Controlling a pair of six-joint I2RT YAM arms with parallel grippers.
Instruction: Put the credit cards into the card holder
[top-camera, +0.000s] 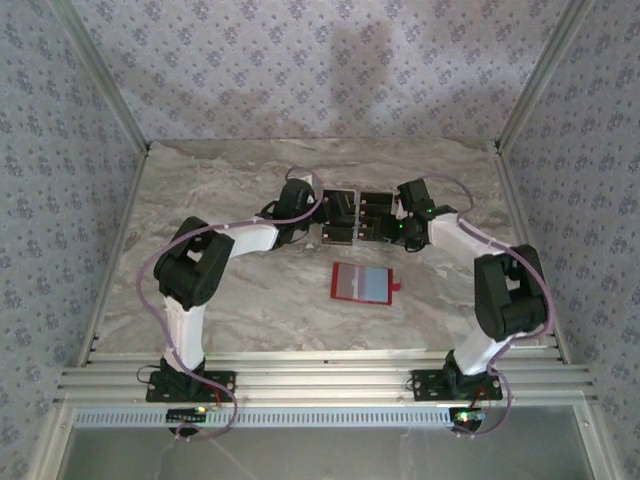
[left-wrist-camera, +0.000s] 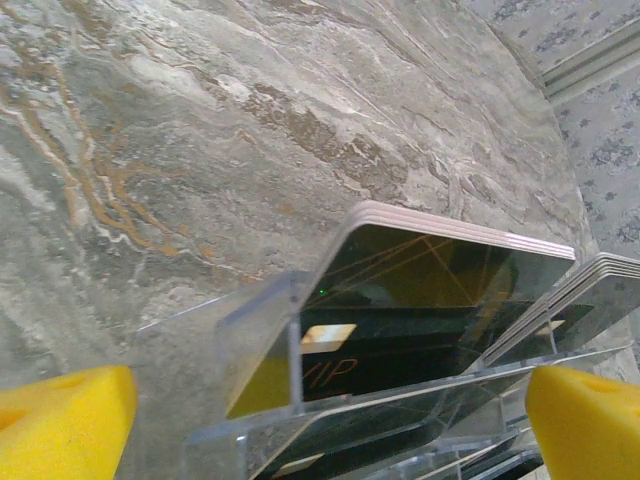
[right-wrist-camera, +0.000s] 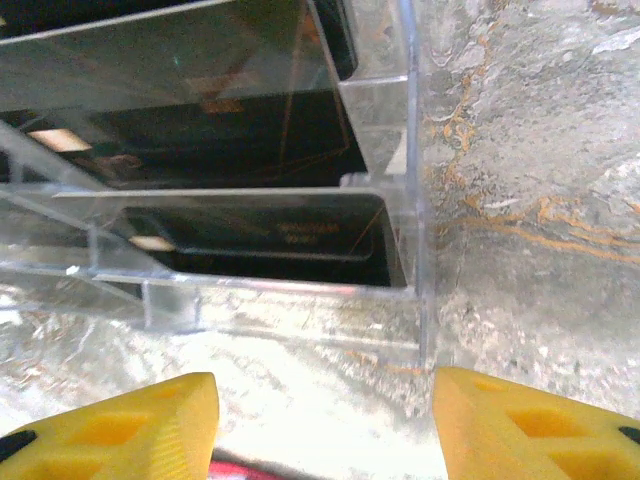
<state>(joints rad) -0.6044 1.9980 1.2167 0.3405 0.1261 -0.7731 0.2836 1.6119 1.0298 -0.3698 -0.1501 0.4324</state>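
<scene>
Surface: marble-look tabletop (top-camera: 200, 200), grey-beige w/ brown and rust veins, flat.
Room: pale blue-grey wallpaper walls (top-camera: 300, 70) w/ small floral print, closing in behind and to both sides of the rack. Slanted aluminium frame posts (top-camera: 105, 72) run up the back corners.
Near edge: ribbed aluminium rails (top-camera: 320, 385), well to the near side of the rack, both arm bases bolted on them.
Landmark: clear acrylic tiered card rack (top-camera: 358, 218), standing on the tabletop approx mid-table.
Credit cards: flat black rectangular cards (left-wrist-camera: 420, 290) w/ gold chip patch and faint lettering. They sit stacked and tilted in the rack's slots, pale stack edges showing in the L wrist view. Further stacks sit in the other tiers.
Card holder: small red fold-over wallet (top-camera: 363, 283), lying open and flat w/ pale grey-blue inside up and snap tab on its right. It lies on the near side of the rack, apart from it.
L gripper (left-wrist-camera: 330, 425): at the rack's left end, yellow fingers (left-wrist-camera: 60, 420) spread wide, grasping nothing. The rack's front lip shows in the gap; contact can't be told.
R gripper (right-wrist-camera: 320, 435): at the rack's right end, jaws parted, nothing grasped. The rack's corner post is just ahead of the tips.
</scene>
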